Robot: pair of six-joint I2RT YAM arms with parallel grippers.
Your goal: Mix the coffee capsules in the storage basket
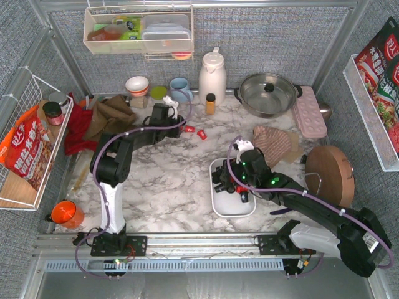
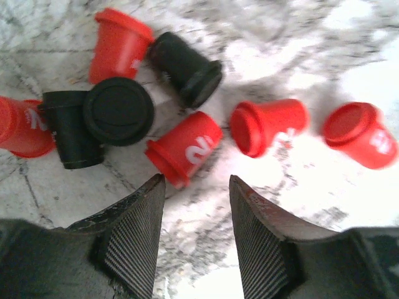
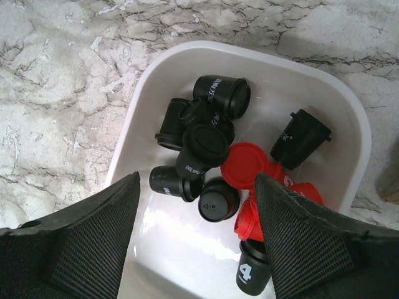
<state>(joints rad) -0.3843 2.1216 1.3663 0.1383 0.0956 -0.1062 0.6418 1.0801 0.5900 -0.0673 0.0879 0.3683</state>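
**Top view:** The left hand (image 1: 179, 123) is stretched out to the far middle of the marble surface (image 1: 162, 187). Its tip is just beside two loose red capsules (image 1: 195, 131) lying on the marble. The right hand (image 1: 230, 182) hangs over the storage basket (image 1: 232, 210), which sits on the surface right of centre, toward the front. The coffee capsules (image 1: 235, 188), black and red, are bunched around the basket's middle. A white jug (image 1: 212, 75), a steel pot (image 1: 268, 93) and an amber bottle (image 1: 211, 103) stand along the back. A pink box (image 1: 310, 118) is off to the right, well apart from the basket.

**Left wrist view:** The left hand (image 2: 196, 180) is partly open, its fingers (image 2: 140, 230) apart with bare marble between them, gripping nothing. About eight loose capsules lie on the surface just past the fingertips. The nearest red one (image 2: 185, 148) is on its side, close to the left fingertip. Two more red lie to its right. Black ones (image 2: 187, 67) and further red ones are clustered up left, several touching.

**Right wrist view:** The right hand (image 3: 196, 180) is spread wide and empty, with one finger (image 3: 93, 237) on each side, above the white storage basket (image 3: 349, 106). Inside the basket, black capsules (image 3: 221, 93) are heaped toward the middle and touching each other. Red pods (image 3: 248, 165) sit beside them near the right finger. One black pod (image 3: 302, 137) lies apart by the basket's right wall.
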